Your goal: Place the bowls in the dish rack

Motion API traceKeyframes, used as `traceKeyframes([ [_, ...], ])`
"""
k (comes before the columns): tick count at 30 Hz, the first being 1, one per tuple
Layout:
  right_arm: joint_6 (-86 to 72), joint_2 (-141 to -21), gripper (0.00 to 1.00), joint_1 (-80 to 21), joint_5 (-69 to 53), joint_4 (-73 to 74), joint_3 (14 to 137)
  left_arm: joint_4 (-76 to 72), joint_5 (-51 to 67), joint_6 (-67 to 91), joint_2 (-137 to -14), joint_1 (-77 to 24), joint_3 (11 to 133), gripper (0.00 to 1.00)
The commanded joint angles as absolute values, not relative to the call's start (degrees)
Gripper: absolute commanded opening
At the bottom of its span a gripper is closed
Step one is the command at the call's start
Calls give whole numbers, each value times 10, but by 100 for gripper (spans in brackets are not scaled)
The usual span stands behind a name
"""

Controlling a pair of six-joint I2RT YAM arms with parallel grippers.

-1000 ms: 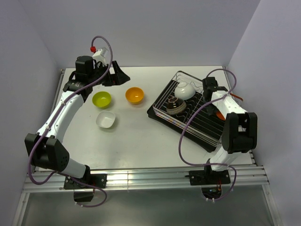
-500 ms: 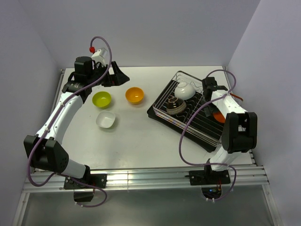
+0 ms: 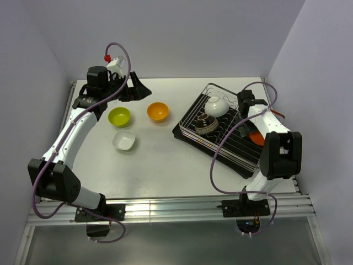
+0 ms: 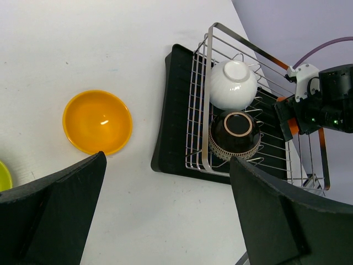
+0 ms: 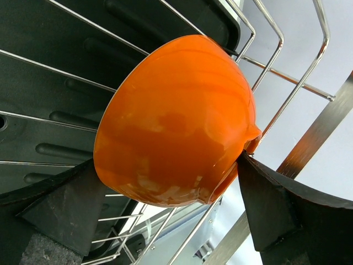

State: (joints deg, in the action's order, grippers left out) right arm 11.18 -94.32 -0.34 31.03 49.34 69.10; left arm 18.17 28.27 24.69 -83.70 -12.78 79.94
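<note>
Right wrist: glossy orange bowl

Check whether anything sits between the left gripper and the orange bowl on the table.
Nothing visible does. The left gripper hangs open over the table, and the orange bowl lies uncovered below it with bare table around. The lime green bowl and dish rack sit apart from it.

White arms with black joints, purple cables, black wedge-fingered left hand.

Lime green bowl cut by left edge, dish rack corner hidden behind left hand.
</note>
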Motion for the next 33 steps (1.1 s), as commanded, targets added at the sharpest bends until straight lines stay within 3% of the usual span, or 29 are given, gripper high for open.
traceKeyframes([
  [1,78,-938,100,3,258,520,699,164,294,241,-815,-126,807,100],
  [33,55,-933,100,-25,238,541,739,165,295,239,-809,-125,813,100],
])
